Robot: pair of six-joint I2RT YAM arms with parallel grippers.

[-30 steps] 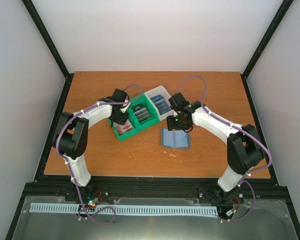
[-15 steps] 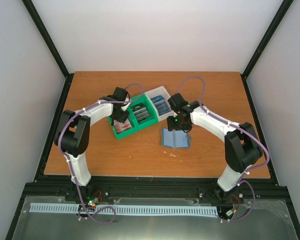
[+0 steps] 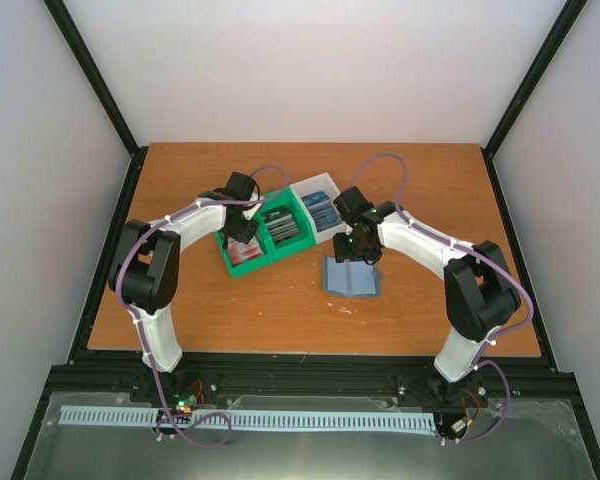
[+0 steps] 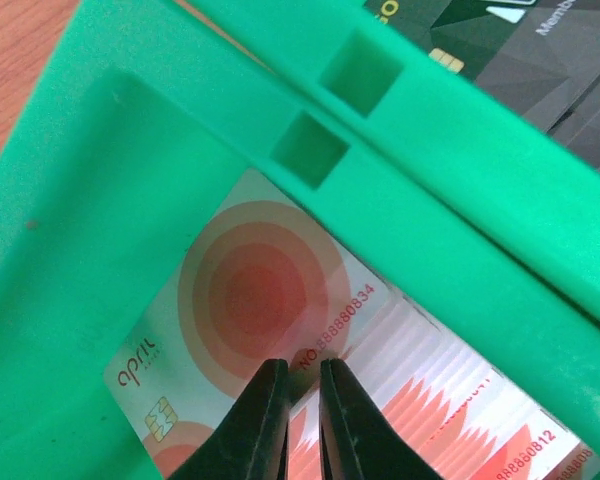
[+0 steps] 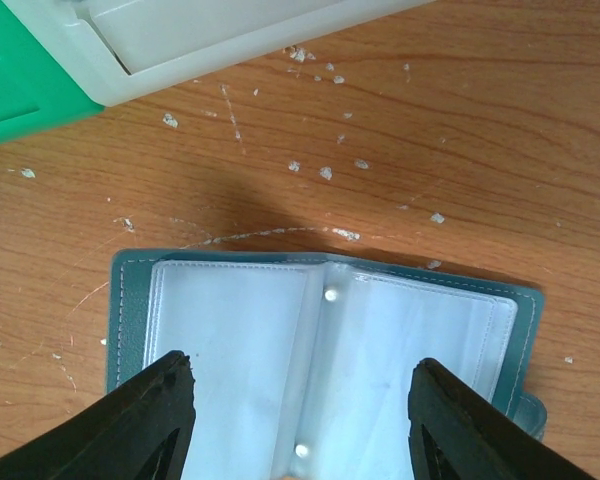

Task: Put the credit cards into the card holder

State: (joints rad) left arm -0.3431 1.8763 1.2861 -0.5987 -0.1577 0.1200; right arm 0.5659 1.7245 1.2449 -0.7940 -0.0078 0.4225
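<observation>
Top view: you're on the pick step. Both arms are bent and reach inward. The left gripper (image 3: 242,232) is down in the green bin (image 3: 232,268). The right gripper (image 3: 358,250) hovers over the card holder (image 3: 351,280), which lies open just right of that bin.

Left wrist: jaws narrow, almost together, straddling the edge of the top red card (image 4: 250,290) in the bin. Can't tell if it's pinched. Next you need a firm pinch, then a clean lift.

Right wrist: jaws wide, holding nothing. No card shows in the holder.
</observation>
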